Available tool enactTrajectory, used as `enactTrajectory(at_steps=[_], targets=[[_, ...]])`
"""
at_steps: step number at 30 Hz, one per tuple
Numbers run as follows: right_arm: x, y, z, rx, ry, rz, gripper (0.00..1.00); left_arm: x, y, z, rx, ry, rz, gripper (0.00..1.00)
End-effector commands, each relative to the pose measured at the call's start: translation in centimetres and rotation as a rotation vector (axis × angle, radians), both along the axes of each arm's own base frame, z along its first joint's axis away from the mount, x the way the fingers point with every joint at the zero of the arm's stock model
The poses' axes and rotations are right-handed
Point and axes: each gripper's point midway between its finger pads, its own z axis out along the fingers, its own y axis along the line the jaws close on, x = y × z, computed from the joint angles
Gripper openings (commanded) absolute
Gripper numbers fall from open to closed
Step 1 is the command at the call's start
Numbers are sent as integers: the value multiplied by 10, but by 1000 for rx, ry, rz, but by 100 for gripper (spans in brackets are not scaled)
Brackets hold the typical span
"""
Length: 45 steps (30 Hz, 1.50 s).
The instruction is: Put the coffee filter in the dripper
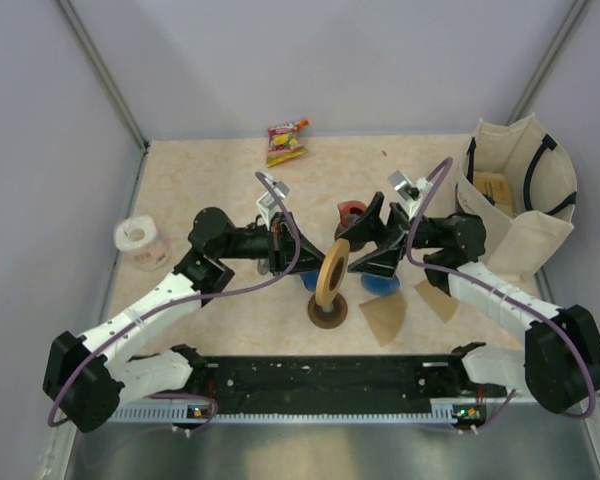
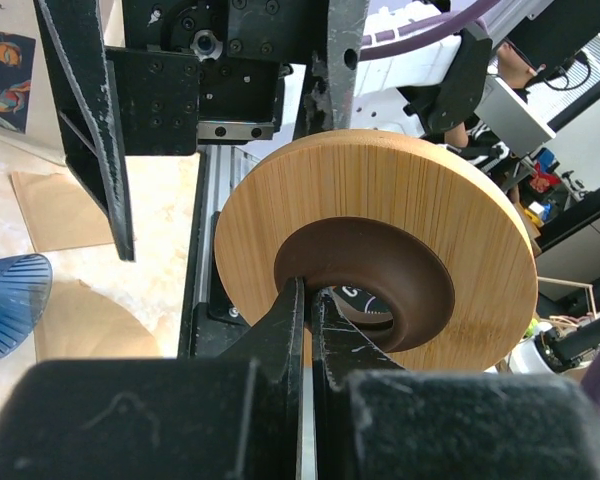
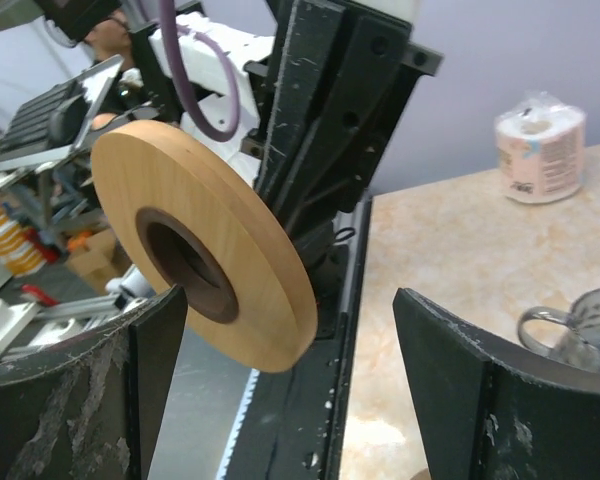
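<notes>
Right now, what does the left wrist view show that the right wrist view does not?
Only left wrist: the blue dripper, paper filters on the table, and the left gripper shut on the wooden ring at its brown inner rim. Only right wrist: a paper roll and a glass cup. Both: the wooden ring, tilted on edge, the table, and the right gripper open.

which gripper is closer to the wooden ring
Left. The left gripper is shut on the dark inner rim of the wooden ring; the right gripper stands open close beside it.
</notes>
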Motion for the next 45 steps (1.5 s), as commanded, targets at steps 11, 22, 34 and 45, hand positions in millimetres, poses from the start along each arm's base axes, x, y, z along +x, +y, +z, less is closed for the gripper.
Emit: enactTrajectory(at_steps=[11, 22, 34, 45], targets=[[-34, 7, 26, 47, -167, 149, 31, -1, -3, 20, -35, -78, -12, 0], [-37, 5, 31, 59, -176, 142, 0, 21, -3, 1, 76, -47, 132, 49], [-34, 3, 30, -2, -204, 80, 0, 81, 51, -36, 296, -7, 691, 99], [9, 0, 29, -138, -132, -244, 0, 119, 141, -61, 480, 109, 1238, 99]])
